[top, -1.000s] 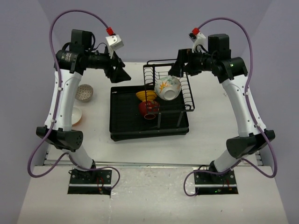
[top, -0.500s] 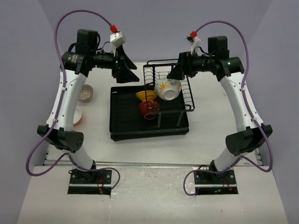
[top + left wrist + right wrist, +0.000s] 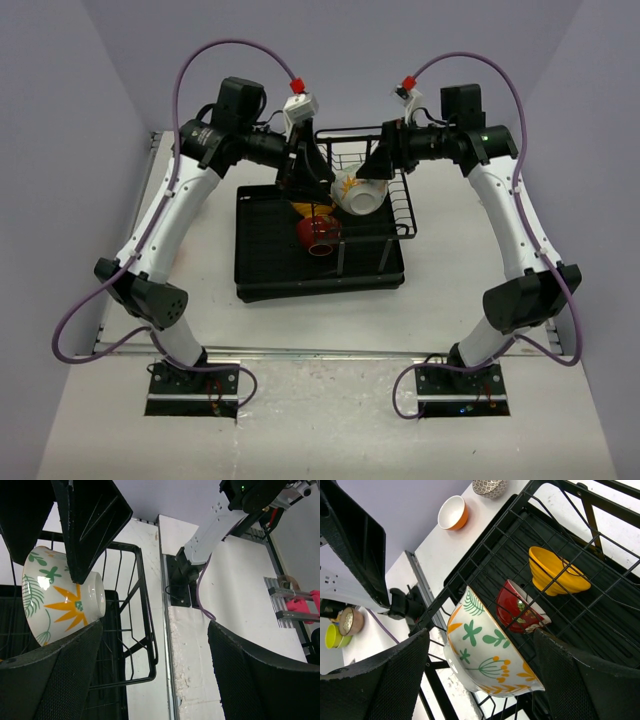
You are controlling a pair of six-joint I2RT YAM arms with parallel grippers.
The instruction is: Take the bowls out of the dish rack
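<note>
Both arms are over the dish rack (image 3: 262, 262), one from each side. Left gripper (image 3: 306, 176) is spread wide with nothing in it, hovering at the wire basket (image 3: 399, 202) left edge, just beside the floral bowl (image 3: 358, 190). Right gripper (image 3: 379, 160) is released too. In my wrist view its fingers (image 3: 375, 680) flank the floral bowl with gaps both sides, no contact I can see. That bowl leans on its side in the basket, with red bowl (image 3: 318, 232) and yellow bowl (image 3: 303, 206) on the tray beside it. Orange bowl (image 3: 452, 512) and patterned bowl (image 3: 490, 486) sit out on the table (image 3: 450, 250), clear of the rack
</note>
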